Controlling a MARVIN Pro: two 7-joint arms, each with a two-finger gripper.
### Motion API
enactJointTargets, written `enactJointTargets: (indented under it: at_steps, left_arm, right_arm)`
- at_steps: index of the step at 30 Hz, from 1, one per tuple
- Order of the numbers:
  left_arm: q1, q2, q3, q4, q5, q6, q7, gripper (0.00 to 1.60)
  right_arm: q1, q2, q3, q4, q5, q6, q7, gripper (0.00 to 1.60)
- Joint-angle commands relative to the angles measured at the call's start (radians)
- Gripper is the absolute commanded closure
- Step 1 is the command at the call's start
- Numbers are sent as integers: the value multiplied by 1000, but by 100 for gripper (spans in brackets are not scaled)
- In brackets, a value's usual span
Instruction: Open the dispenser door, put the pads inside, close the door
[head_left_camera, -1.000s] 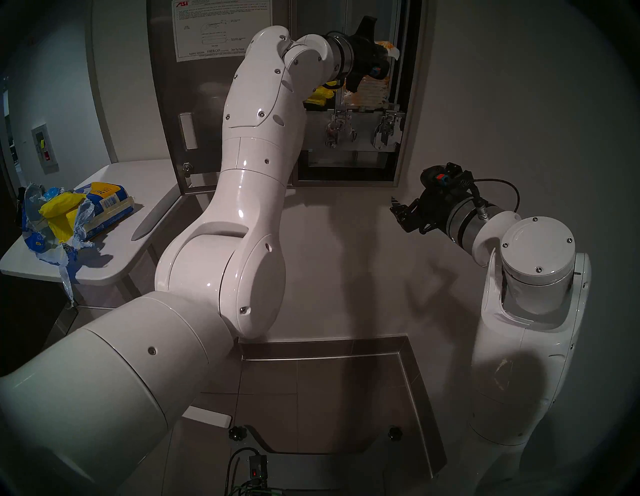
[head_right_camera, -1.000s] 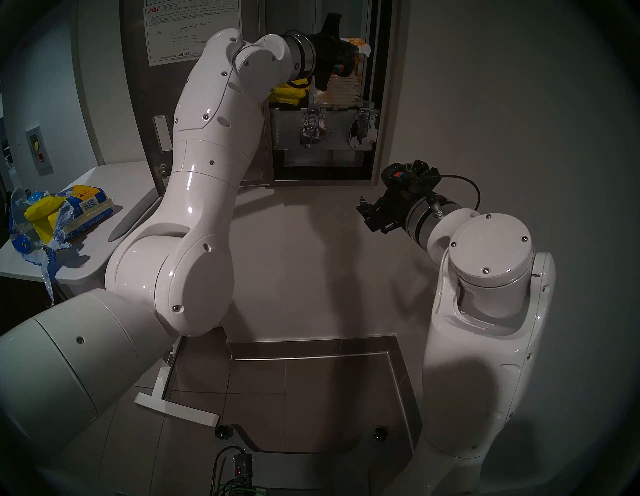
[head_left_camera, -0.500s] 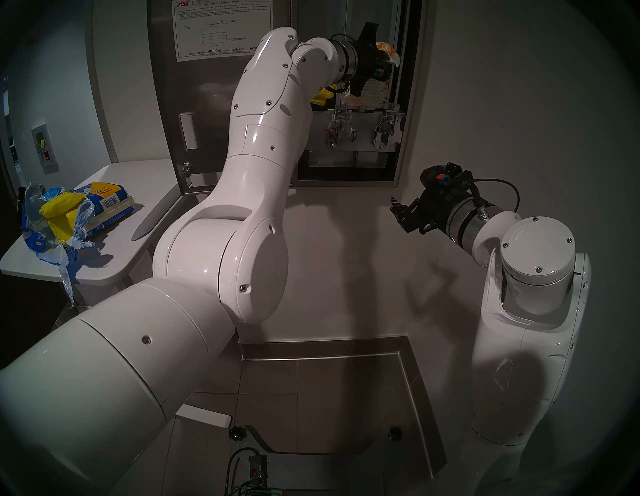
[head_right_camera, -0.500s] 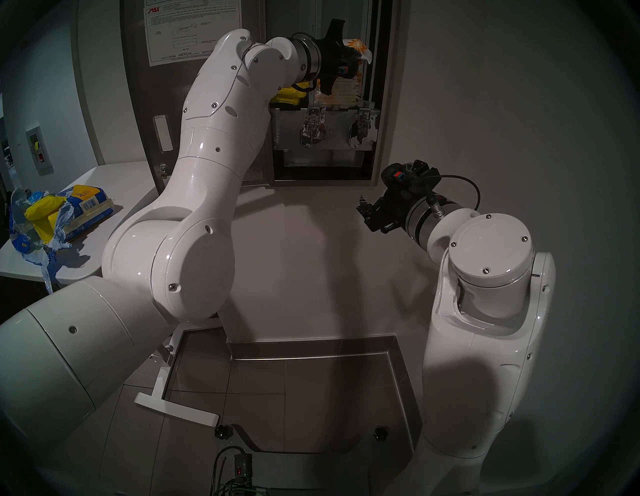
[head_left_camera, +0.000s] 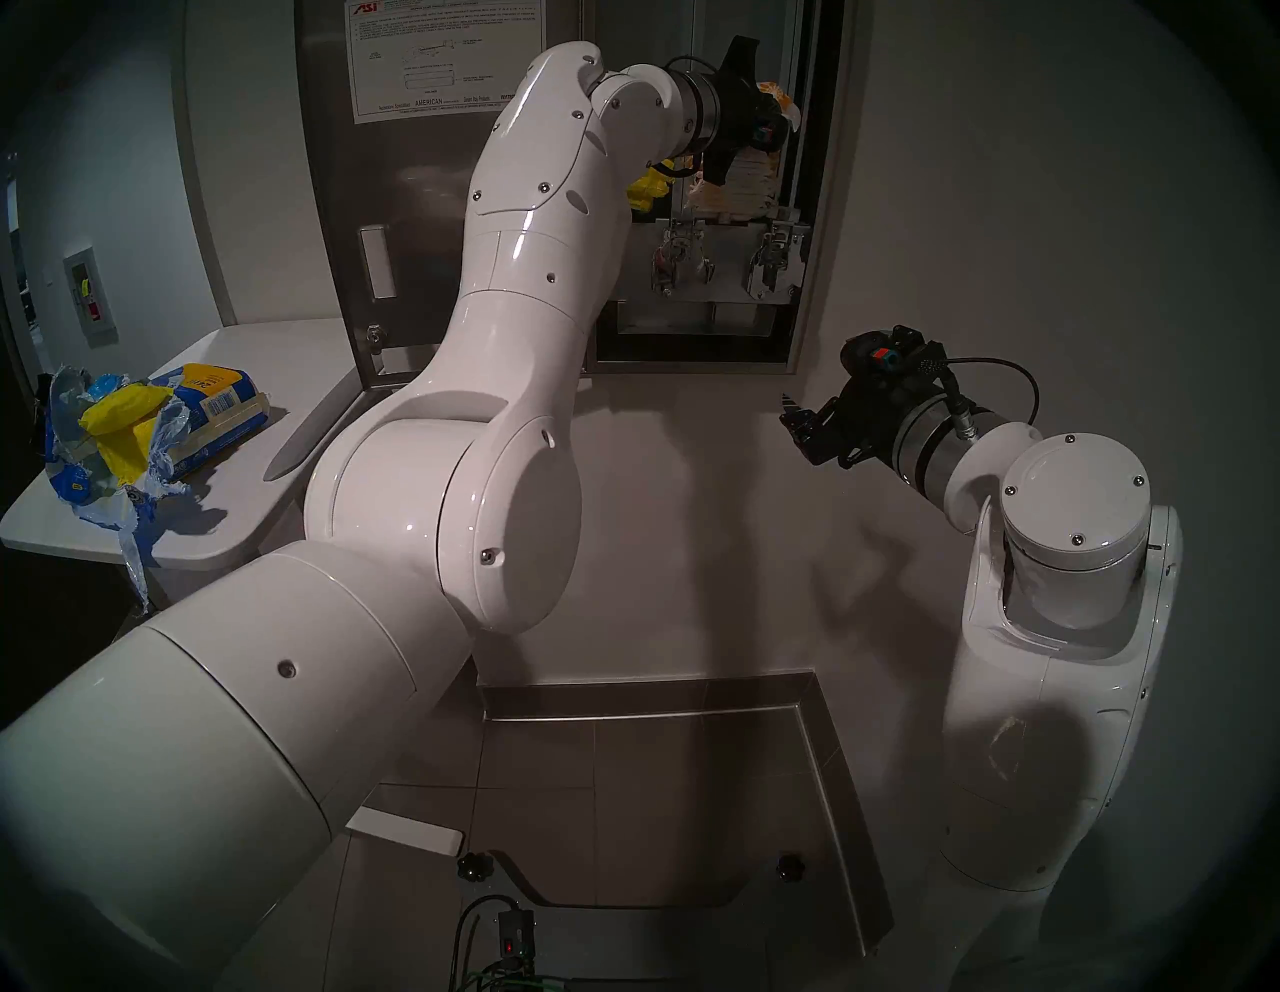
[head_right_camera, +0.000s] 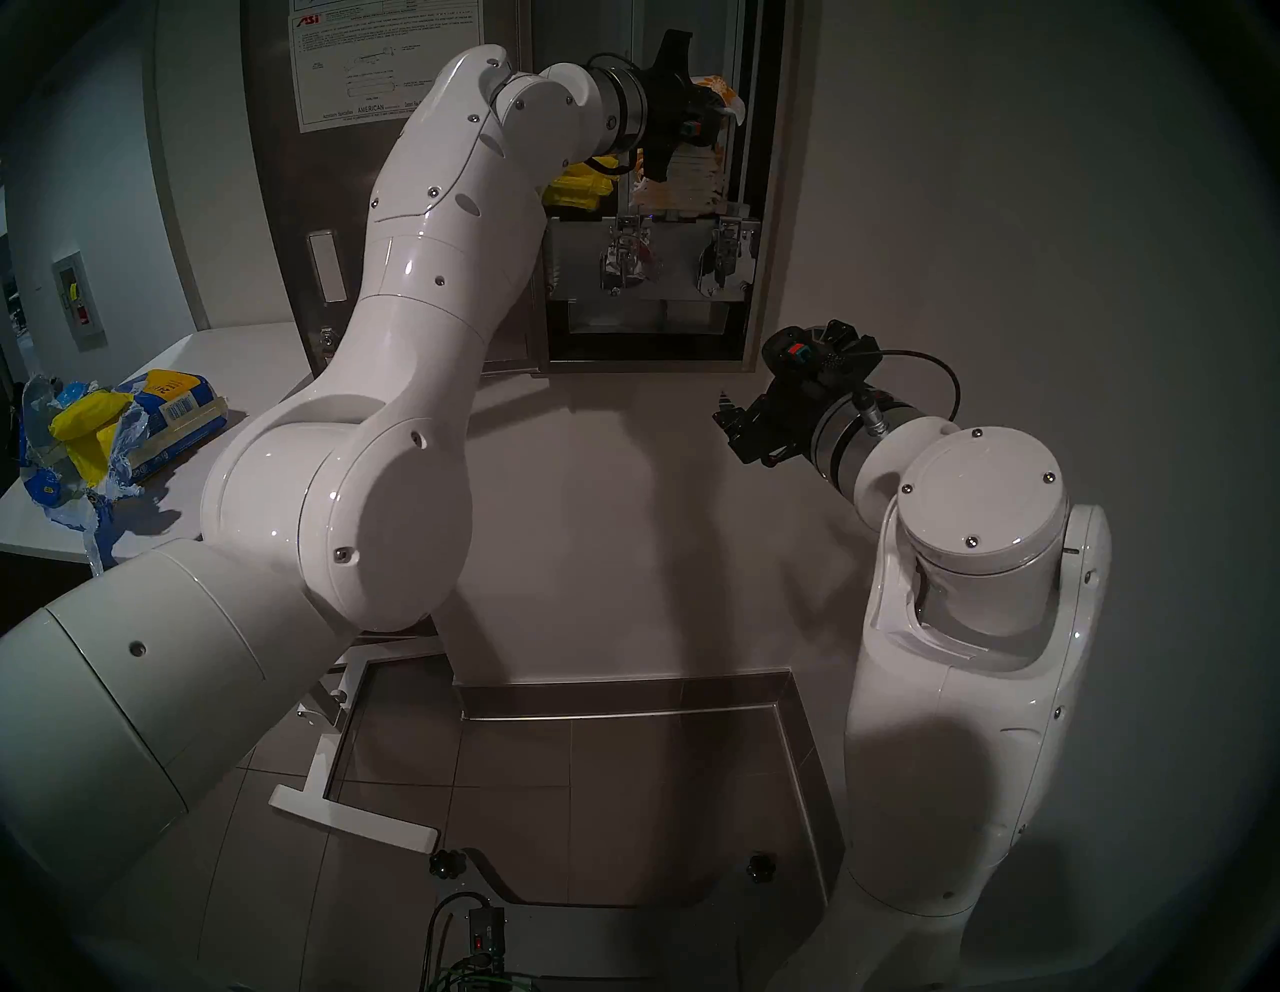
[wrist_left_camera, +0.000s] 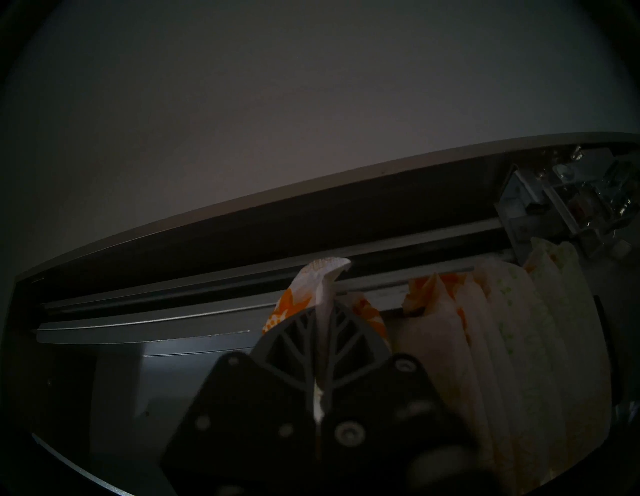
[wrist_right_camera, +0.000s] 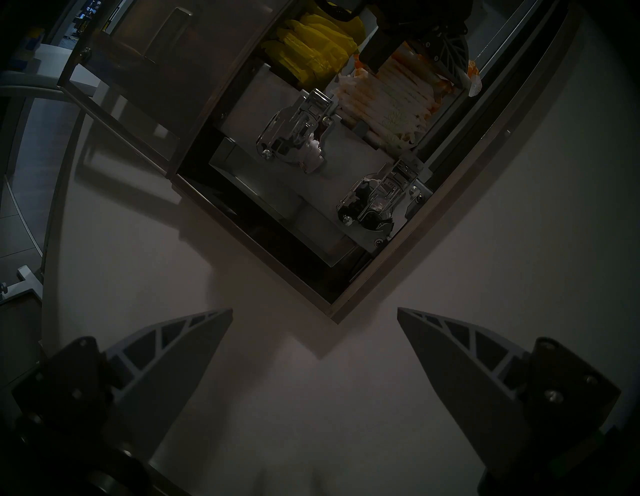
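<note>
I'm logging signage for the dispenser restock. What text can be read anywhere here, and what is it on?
"ASI": red logo at the top of the instruction sheet on the open door.
"AMERICAN": sheet's bottom line; its other print is too small to read.
"FREE": right chrome mechanism.
Torn bag on the table: barcode label and print too blurred to read.
Held pad, shut in the left gripper: only orange flowers.

Left arm reaches high, its left gripper clamped tight — right gripper level, fingers spread wide.
</note>
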Motion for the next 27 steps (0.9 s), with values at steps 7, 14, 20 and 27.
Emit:
enactJointTargets:
  at_steps: [7,14,20,27]
  left_arm:
    - [-108,-19,-20,-78,19,78,-26,160]
    - [-119,-35,-40,-99,20,108,-64,160]
    - [-113,-57,-60,-136,17,143,-112,160]
    - [-106,-76,-70,-158,5,152,-163,160]
  right_arm:
    - [19,-1,0,-27,1,0,-8,0]
    - [19,1,-1,-28,1,2,-8,0]
    - [19,0,-1,-29,0,2,-9,0]
    - [19,-1,-1,-30,0,3,-10,0]
